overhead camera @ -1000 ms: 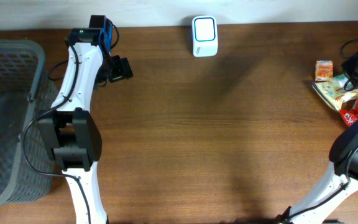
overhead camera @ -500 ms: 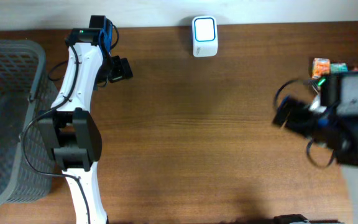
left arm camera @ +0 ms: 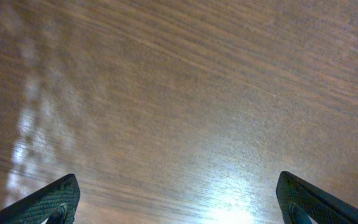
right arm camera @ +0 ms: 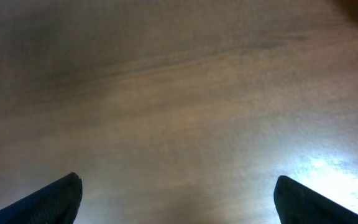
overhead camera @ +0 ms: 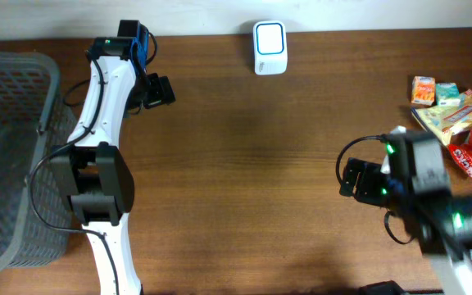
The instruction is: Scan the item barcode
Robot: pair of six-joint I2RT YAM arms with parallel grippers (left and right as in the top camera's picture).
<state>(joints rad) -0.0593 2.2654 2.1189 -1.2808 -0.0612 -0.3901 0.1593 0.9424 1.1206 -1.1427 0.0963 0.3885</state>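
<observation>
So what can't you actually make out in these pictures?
Snack packets: barcodes too small in the overhead view; both wrist views show only bare table.
Basket: cut off by the overhead view's left edge.
Right gripper: blurred overhead, though its wrist view shows the jaws open.
Scanner: markings too small overhead.

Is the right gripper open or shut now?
Open. The right gripper shows its fingers far apart, only table wood between them.

Your white-and-black right arm (overhead camera: 420, 176) has swung off the pile of colourful snack packets (overhead camera: 457, 123) at the right edge of the brown wooden table (overhead camera: 260, 164), toward its middle. Its black fingers (right arm camera: 48, 202) now hang spread over bare wood. The packets lie uncovered, a small green packet (overhead camera: 447, 91) newly showing.
</observation>
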